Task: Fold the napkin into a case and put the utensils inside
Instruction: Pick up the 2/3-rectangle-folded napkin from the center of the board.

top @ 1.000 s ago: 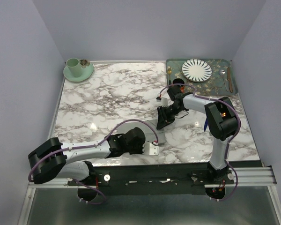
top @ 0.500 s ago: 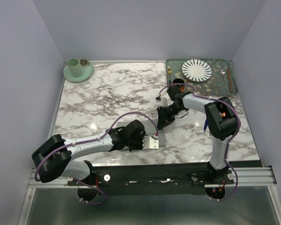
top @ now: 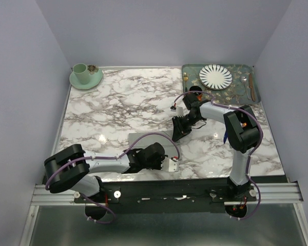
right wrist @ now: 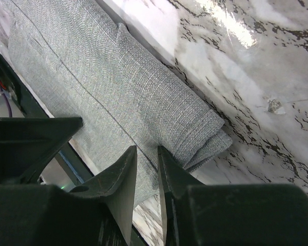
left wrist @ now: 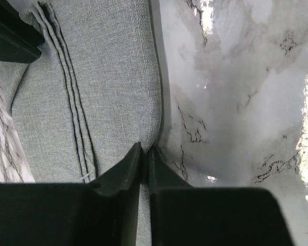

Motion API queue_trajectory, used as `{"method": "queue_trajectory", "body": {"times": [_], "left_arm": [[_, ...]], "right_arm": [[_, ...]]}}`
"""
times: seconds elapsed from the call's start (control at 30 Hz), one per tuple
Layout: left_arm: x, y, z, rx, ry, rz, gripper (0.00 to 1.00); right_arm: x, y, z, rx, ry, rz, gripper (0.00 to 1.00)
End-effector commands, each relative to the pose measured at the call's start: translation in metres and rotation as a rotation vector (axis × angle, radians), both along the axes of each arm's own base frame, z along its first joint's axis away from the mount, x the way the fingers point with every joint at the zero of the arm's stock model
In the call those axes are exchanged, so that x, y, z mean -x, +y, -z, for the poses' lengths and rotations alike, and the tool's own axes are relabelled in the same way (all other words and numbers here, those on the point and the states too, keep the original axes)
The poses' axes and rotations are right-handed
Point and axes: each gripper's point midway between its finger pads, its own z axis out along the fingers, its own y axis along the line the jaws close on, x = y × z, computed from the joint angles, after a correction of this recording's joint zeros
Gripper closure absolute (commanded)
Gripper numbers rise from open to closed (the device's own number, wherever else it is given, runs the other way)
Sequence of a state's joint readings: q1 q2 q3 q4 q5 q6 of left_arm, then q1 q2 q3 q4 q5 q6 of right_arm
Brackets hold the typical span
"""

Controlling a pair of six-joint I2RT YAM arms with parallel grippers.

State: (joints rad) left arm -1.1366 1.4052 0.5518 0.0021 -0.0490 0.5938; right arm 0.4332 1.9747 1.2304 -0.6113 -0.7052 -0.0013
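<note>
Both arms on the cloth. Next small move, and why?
Probably lift the left gripper a little and carry its pinched edge over the napkin for the next fold. Its fingers are closed on that folded edge, and the right gripper is part open at the other end.

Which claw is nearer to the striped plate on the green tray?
Right. The right claw sits midway across the table, below-left of the striped plate; the left claw is farther off, at the near edge.

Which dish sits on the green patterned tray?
The white round plate with dark radial stripes, far right. The mint-green saucer with its cup stands on the marble table, far left.
</note>
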Motion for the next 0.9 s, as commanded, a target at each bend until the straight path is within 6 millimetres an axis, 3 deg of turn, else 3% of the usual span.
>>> {"method": "queue_trajectory", "body": {"times": [0.0,0.07,0.17,0.3,0.37,0.87], "left_arm": [[0.011,0.032,0.031,-0.157,0.078,-0.004,0.91],[0.013,0.032,0.03,-0.163,0.101,0.006,1.0],[0.019,0.026,0.021,-0.129,0.177,0.031,1.0],[0.043,0.01,-0.003,-0.05,0.325,0.102,1.0],[0.044,0.008,-0.014,-0.03,0.37,0.09,1.0],[-0.025,-0.003,-0.047,0.134,0.758,-0.06,1.0]], "right_arm": [[0.003,-0.013,0.023,0.094,0.005,-0.023,0.69],[0.003,-0.013,0.023,0.094,0.005,-0.027,0.69],[0.003,-0.014,0.022,0.09,0.005,-0.031,0.69],[0.008,-0.013,0.018,0.072,0.007,-0.036,0.69],[0.01,-0.012,0.015,0.056,0.009,-0.041,0.7],[0.01,-0.012,0.015,0.046,-0.006,-0.067,0.71]]}}
